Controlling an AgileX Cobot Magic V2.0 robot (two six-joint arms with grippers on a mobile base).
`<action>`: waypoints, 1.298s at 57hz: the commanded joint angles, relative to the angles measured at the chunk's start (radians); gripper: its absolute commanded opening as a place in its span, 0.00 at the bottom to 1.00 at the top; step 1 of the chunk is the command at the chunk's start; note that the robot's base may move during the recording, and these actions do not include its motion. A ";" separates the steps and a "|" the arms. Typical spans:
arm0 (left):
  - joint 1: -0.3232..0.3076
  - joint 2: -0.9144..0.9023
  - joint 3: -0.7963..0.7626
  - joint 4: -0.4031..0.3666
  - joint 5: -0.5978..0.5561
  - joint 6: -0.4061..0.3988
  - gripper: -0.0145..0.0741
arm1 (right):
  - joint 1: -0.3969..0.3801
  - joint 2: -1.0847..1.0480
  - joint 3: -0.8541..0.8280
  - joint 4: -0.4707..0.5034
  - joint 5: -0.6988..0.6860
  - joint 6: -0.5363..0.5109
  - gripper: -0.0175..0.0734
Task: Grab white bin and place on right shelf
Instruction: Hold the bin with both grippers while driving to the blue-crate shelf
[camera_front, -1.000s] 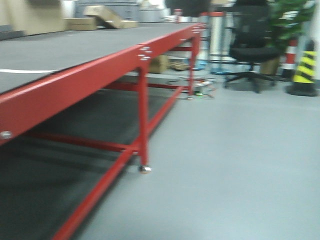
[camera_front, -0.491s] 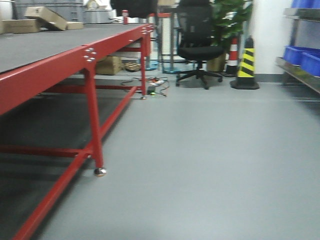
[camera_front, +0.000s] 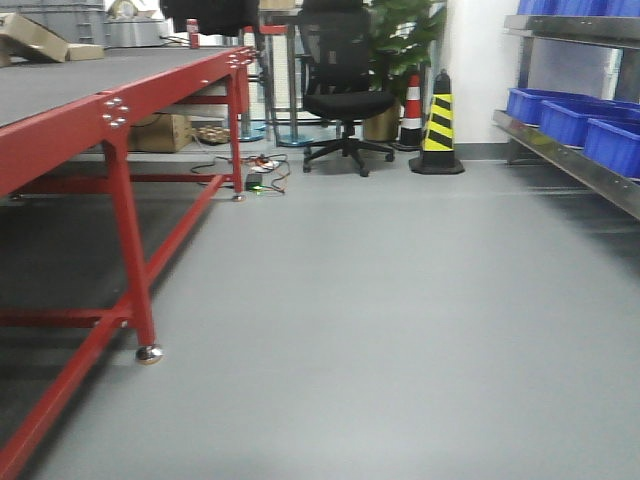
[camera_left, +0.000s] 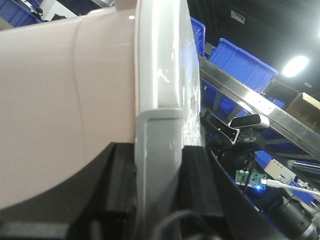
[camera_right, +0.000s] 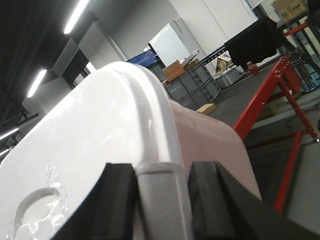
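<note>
The left gripper (camera_left: 159, 175) is pinching the moulded tab on the overhanging rim (camera_left: 155, 75) of the white bin (camera_left: 50, 110). Its black pads (camera_left: 120, 180) are pressing on both sides, with only the thickness of the tab between them. The right gripper (camera_right: 162, 200) is squeezing a similar tab at the edge of the flat lid (camera_right: 75, 140), apparently at the opposite end. So the bin seems to be hanging between the two arms, and it is not appearing in the front view. There the right shelf (camera_front: 560, 160) is showing at about two o'clock, with blue crates (camera_front: 545, 105) standing on it. The red-framed table (camera_front: 120, 95) is running along at ten o'clock, and grey floor (camera_front: 400, 300) is lying between them. I am judging the bin to be stiff, smooth and rather slippery plastic, more bulky than heavy, although I cannot see what is inside. The two end tabs are looking like the sensible holds, but if the lid is only clipped on, it could come off under the load.
</note>
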 joint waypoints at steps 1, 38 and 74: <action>-0.026 -0.045 -0.039 -0.169 0.204 0.026 0.03 | 0.016 -0.033 -0.034 0.138 0.070 -0.005 0.26; -0.026 -0.045 -0.039 -0.169 0.204 0.026 0.03 | 0.016 -0.033 -0.034 0.138 0.068 -0.005 0.26; -0.026 -0.045 -0.039 -0.169 0.204 0.026 0.03 | 0.016 -0.033 -0.034 0.138 0.068 -0.005 0.26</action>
